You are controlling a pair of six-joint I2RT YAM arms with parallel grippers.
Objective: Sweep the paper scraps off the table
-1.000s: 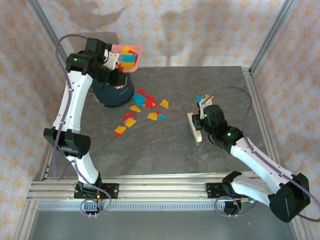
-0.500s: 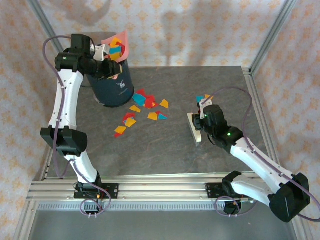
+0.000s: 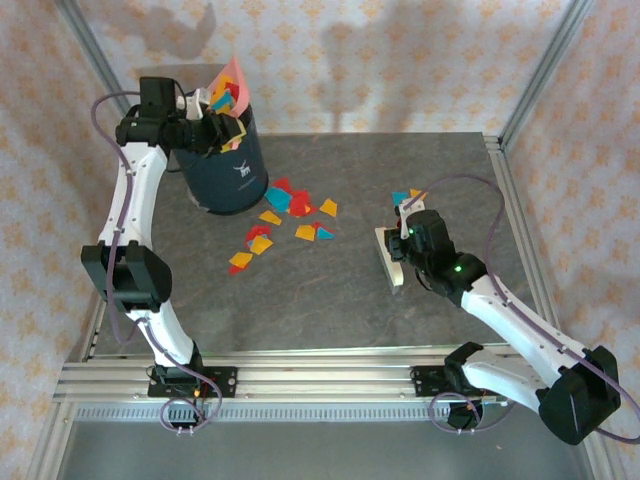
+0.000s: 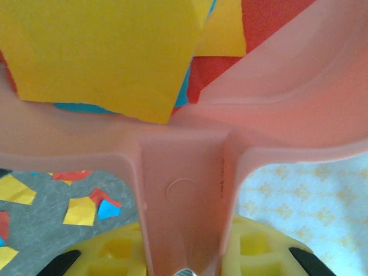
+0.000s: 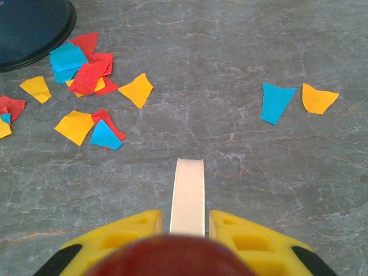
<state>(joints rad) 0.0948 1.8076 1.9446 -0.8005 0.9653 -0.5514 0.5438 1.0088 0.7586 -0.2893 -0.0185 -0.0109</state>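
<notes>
Dustpan (image 3: 230, 85) tipped over bin (image 3: 235, 178), left gripper (image 4: 184, 256) clamped on its handle.
We see right gripper (image 5: 187, 230) clenched on brush (image 3: 390, 258), which is held above table (image 3: 330, 300). Paper scraps (image 3: 290, 208) lie beside bin, a few just beyond brush. Stone is bare toward the near edge.

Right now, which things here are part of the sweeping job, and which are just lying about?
Part of the job: paper scraps, table, pink dustpan, dark bin, cream sweeper.
Just there: aluminium frame posts, patterned backdrop.
</notes>
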